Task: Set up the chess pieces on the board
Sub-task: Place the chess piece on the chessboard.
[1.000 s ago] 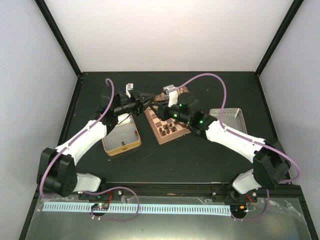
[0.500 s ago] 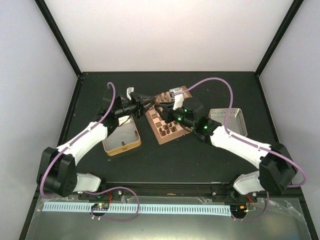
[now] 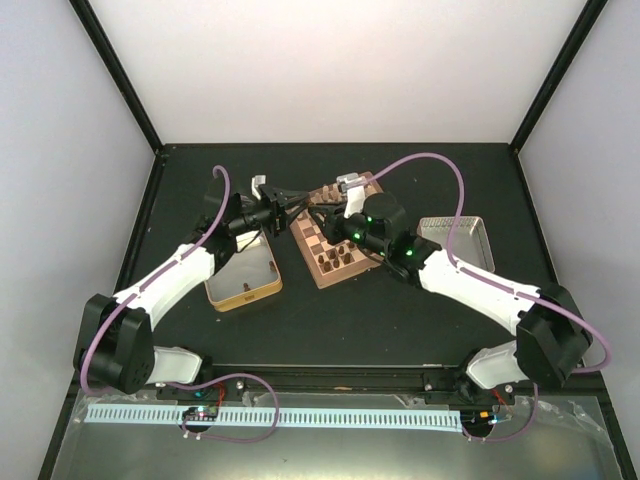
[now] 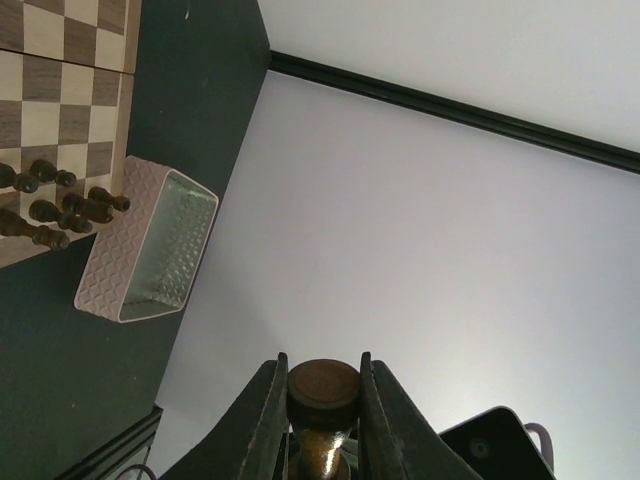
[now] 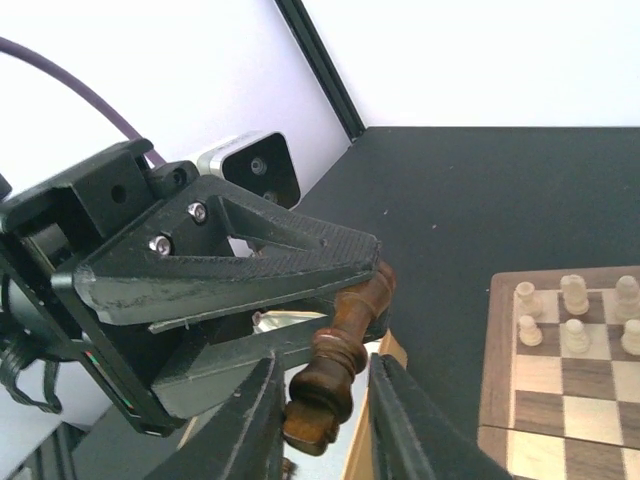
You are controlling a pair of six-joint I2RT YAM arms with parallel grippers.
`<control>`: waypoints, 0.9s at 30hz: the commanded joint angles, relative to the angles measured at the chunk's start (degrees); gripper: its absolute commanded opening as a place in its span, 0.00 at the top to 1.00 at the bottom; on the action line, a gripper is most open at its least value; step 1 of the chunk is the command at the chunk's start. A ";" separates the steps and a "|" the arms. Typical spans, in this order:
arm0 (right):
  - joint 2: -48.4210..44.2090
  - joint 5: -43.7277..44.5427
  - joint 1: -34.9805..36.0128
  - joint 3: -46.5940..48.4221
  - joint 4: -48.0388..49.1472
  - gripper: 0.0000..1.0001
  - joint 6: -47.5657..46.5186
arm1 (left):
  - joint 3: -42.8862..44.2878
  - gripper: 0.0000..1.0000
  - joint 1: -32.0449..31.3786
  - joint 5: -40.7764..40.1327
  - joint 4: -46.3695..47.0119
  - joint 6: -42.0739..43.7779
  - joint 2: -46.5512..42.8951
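Note:
My left gripper (image 3: 290, 202) is shut on the round base of a dark-brown chess piece (image 4: 324, 385) and holds it in the air by the board's far-left corner. In the right wrist view the piece (image 5: 345, 350) sticks out of the left gripper (image 5: 230, 270), and its head lies between my right gripper's (image 5: 322, 370) fingers, which stand a little apart around it. The right gripper (image 3: 318, 205) meets it from the right. The board (image 3: 325, 270) carries several dark pieces (image 4: 60, 205) at its near side and cream pieces (image 5: 575, 300) at the far side.
A gold-rimmed tin (image 3: 242, 275) lies left of the board, under the left arm. A silver tin (image 3: 455, 240) lies right of the board, and it also shows in the left wrist view (image 4: 150, 250). Dark table all round, with black frame posts at the edges.
The right gripper has hardly moved and still reaches towards the left gripper. Its fingers now sit around the head of the piece that the left gripper holds.

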 commanded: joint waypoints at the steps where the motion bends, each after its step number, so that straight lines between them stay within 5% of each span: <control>1: 1.38 0.99 -0.06 3.06 -1.15 0.80 -0.76 | 0.18 0.95 -0.34 1.12 2.30 -2.57 -1.44; 8: 2.01 0.50 -0.11 6.26 -7.03 0.99 -0.57 | -0.26 0.92 -0.42 1.67 2.64 -2.46 -0.96; 12: 2.29 -0.66 -0.65 11.31 -15.95 0.99 -0.53 | -0.61 0.71 -0.34 1.69 2.20 -0.67 -1.65; 17: 3.78 -4.43 -4.13 16.25 -28.73 0.99 1.19 | 1.99 0.37 0.20 -0.04 -11.38 14.32 -2.38; 27: 9.20 -3.52 -10.85 23.94 -57.74 0.99 -4.55 | -0.95 0.20 2.02 -10.77 -22.87 38.26 -7.76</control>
